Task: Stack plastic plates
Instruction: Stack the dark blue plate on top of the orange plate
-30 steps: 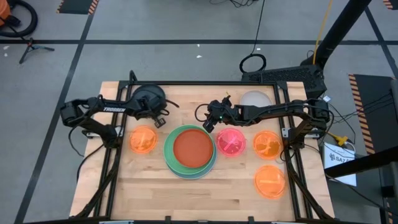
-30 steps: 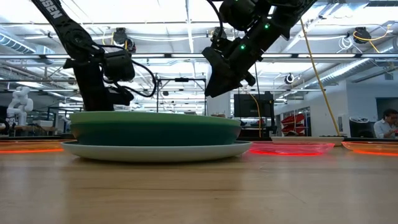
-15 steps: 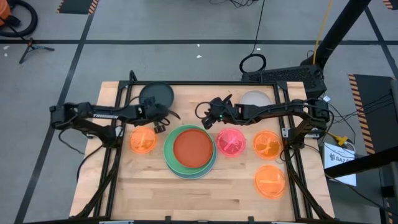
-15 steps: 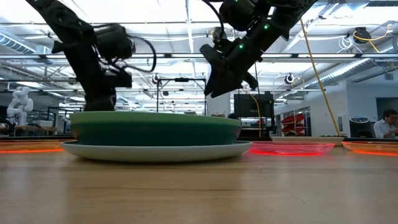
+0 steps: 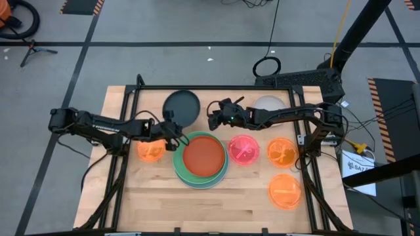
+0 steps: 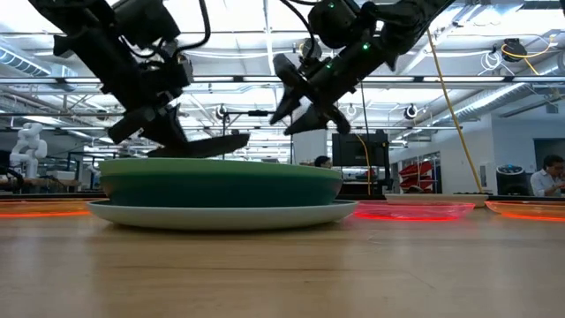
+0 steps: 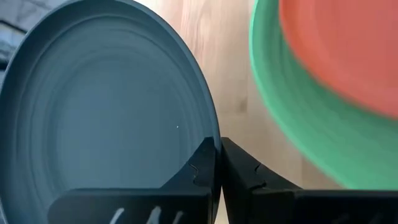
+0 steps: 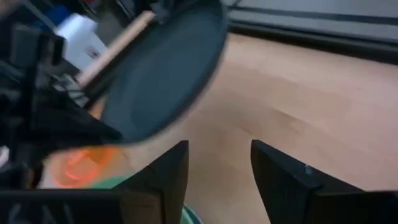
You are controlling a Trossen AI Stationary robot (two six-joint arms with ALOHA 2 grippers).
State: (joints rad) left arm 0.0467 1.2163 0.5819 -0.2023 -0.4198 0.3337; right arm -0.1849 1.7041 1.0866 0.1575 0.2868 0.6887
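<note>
The left gripper [image 5: 172, 126] pinches the grey plate [image 5: 182, 108] by its rim, in the air beside the stack [image 5: 201, 159]. The right gripper [image 5: 213, 117] waits nearby, jaws open. Tilted so, the plate might slip out.

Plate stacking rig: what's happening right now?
The left pincer is shut on the rim of the dark grey plate, holding it lifted beside the stack, whose top plate is red-orange on green. The right pincer hangs open just behind the stack, holding nothing. One pink plate and three orange plates, one at, lie unstacked on the table, and a whitish plate sits at the back.
</note>
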